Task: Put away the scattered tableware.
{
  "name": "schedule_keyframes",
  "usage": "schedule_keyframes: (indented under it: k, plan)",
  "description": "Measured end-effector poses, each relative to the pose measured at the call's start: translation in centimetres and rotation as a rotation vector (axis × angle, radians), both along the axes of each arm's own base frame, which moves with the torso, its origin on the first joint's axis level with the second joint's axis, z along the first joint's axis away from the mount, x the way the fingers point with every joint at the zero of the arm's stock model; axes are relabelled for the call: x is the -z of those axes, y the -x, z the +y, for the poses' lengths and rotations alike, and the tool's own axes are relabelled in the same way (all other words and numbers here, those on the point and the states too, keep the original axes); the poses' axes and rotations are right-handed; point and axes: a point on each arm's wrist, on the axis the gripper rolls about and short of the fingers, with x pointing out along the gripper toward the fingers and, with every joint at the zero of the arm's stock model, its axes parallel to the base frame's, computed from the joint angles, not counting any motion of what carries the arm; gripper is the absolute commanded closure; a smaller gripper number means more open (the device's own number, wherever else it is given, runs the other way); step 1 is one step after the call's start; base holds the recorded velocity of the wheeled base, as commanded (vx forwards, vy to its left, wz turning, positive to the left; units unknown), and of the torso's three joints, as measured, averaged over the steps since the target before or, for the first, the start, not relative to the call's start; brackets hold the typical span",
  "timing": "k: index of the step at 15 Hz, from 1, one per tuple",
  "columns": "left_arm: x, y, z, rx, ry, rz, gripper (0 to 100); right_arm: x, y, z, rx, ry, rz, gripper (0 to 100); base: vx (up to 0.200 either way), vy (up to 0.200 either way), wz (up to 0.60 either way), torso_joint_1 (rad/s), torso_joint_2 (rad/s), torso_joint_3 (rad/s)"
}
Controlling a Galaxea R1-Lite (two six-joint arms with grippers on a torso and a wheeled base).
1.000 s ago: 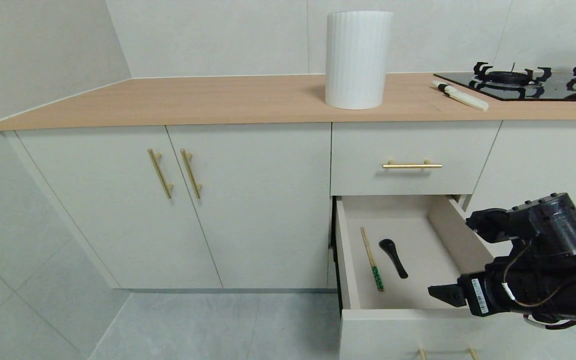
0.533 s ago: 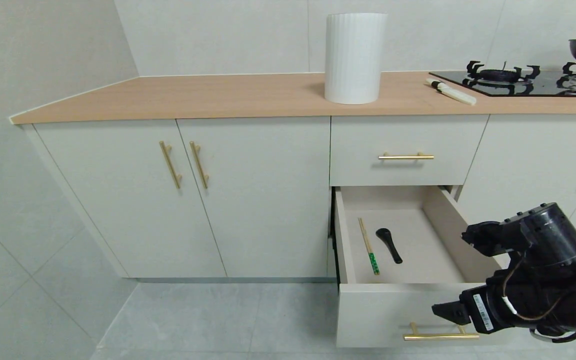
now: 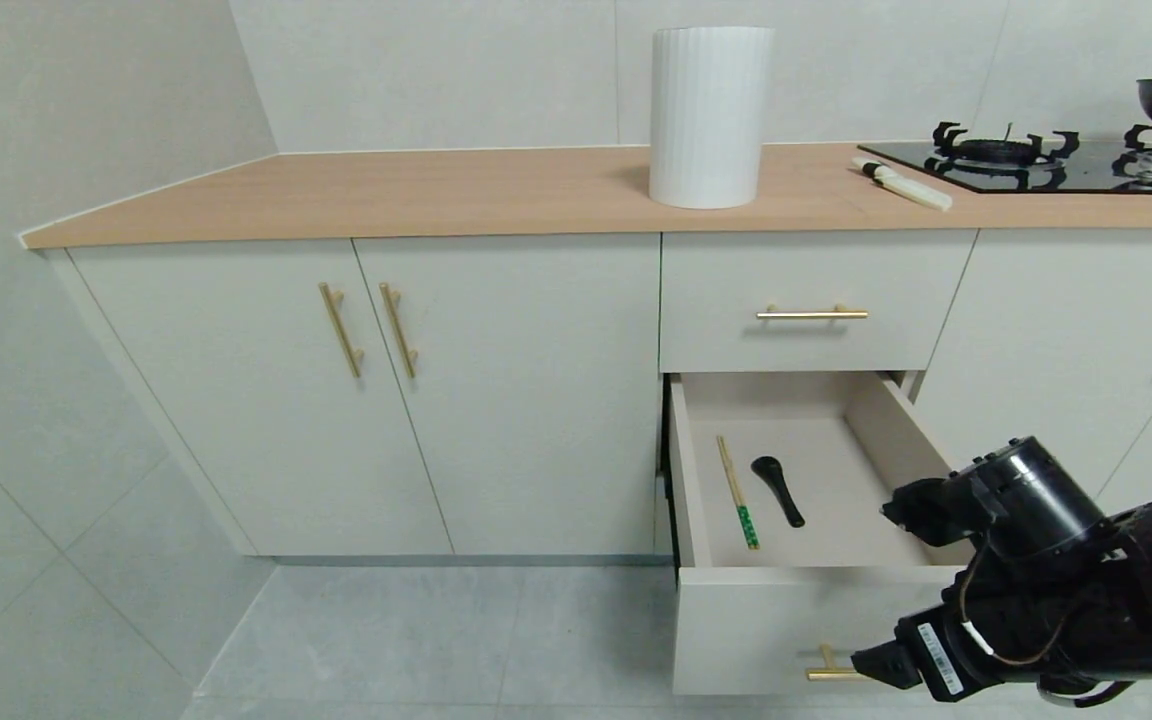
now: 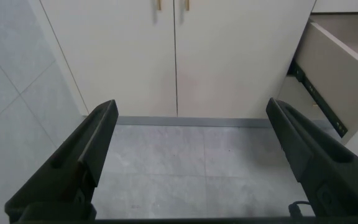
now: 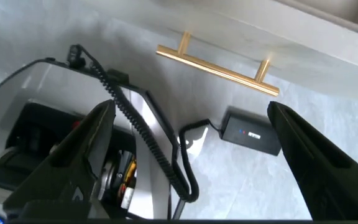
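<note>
Judging from where things lie, I'd say most of this job is done. The chopsticks [image 3: 738,495] and the black spoon [image 3: 778,490] rest side by side, just apart, on the bottom of the lower drawer [image 3: 693,500], toward its left wall. That drawer stands pulled out beneath the closed upper drawer [image 3: 716,300]. What I read as left is the closing. My right gripper [image 5: 191,109] hangs low in front of the drawer's face, its fingers spread wide with nothing between them. Through its wrist camera the gold handle [image 5: 219,71] sits just beyond the fingertips, untouched as far as I can see. My left gripper [image 4: 191,106] is likewise spread and empty, held low over the tiled floor [image 4: 185,168] and facing the cabinet doors [image 4: 166,56], with the side of the open drawer in sight. I don't expect it to have a part in the next step. One doubt remains. Up on the counter [image 3: 436,195], just beside the hob [image 3: 1036,165] and apart from the white ribbed cylinder [image 3: 706,115], lies a long pale utensil [image 3: 901,185] with a dark band near one end. I cannot tell what it is from here. If it counts as tableware, it should go into the drawer before I shut it. If not, a push on the front panel should finish things, and the main risk is meeting the handle crooked with the fingers this wide.
</note>
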Motion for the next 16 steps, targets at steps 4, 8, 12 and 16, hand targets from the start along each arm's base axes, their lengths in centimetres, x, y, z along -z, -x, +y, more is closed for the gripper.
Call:
schedule_keyframes:
  k: [4, 8, 12, 16]
  plan:
    - [0.0, 0.0, 0.0, 0.000, 0.000, 0.000, 0, 1.7, -2.3, 0.2, 0.083, -0.004, 0.027, 0, 0.000, 0.000, 0.00, 0.000, 0.00, 0.000]
    - [0.0, 0.0, 0.0, 0.000, 0.000, 0.000, 0, 2.5, -3.3, 0.4, 0.115, 0.010, -0.009, 0, 0.000, 0.000, 0.00, 0.000, 0.00, 0.000]
    - [0.0, 0.0, 0.0, 0.000, 0.000, 0.000, 0, 3.1, -3.9, 0.5, 0.143, 0.003, -0.026, 0, 0.000, 0.000, 0.00, 0.000, 0.00, 0.000]
    - [0.0, 0.0, 0.0, 0.000, 0.000, 0.000, 0, 3.1, -4.8, 0.6, 0.171, -0.032, -0.079, 0, 0.000, 0.000, 0.00, 0.000, 0.00, 0.000]
